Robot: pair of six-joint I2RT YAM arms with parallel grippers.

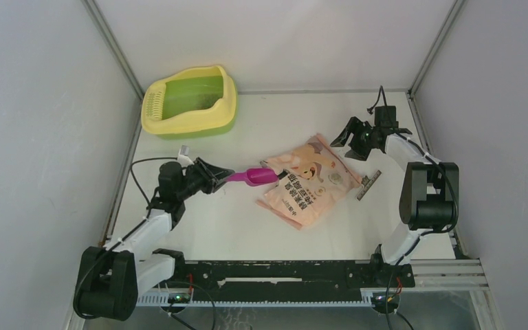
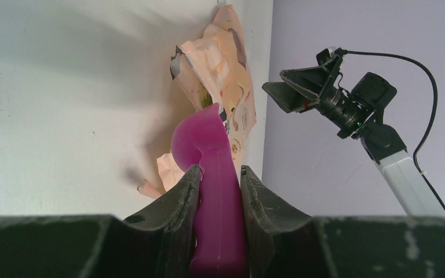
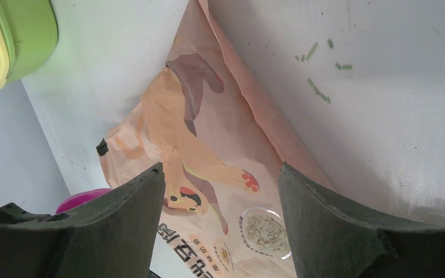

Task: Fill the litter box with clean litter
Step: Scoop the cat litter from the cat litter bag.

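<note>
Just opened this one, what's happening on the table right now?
The left gripper is shut on the handle of a magenta scoop, its bowl at the edge of the pink-orange bag lying flat mid-table. The right gripper hangs open above the bag's far corner, holding nothing. The litter box sits apart in the far left corner.

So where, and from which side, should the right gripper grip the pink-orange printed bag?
Likely the far corner of the pink-orange printed bag, from the right: it lies flat, that corner is nearest the open right gripper, and the magenta plastic scoop in the left gripper occupies its left end.
</note>
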